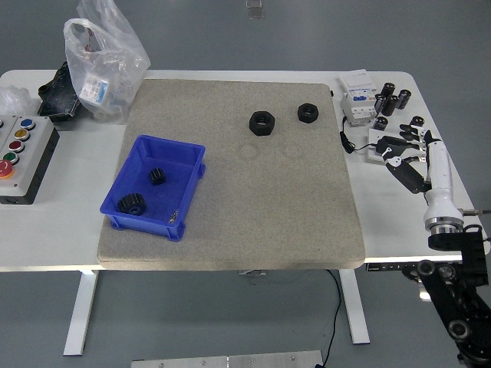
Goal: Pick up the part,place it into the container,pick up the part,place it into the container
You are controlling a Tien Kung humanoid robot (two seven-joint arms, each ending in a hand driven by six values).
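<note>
White table [230, 261] w/ beige mat [245, 199], button box [21, 157], plastic bag [103, 65], relay unit [359, 96].

Two black nuts [261, 123] lie beyond the blue bin [123, 177].
</note>
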